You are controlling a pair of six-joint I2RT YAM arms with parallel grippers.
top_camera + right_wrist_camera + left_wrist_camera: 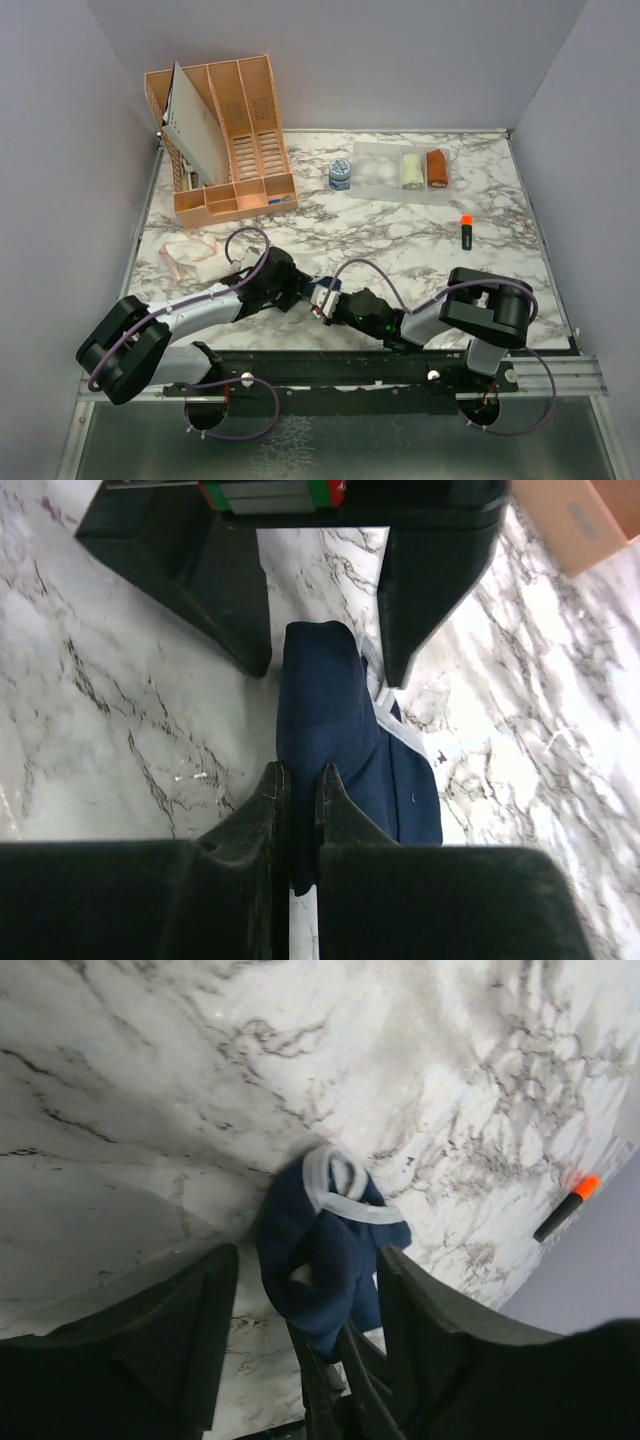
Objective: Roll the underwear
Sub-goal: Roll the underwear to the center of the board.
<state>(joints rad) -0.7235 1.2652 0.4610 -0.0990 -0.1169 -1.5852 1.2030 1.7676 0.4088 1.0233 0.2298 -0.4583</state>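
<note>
Crouching low together, right claw [298, 778] clenched on navy briefs [325, 700], left claw [305, 1260] released astride them

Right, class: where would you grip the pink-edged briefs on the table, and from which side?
Probably pinch the pink-edged briefs at their near edging, coming straight down from above: they lie limp and flattish on the table, so only a hem offers something to close on.
</note>
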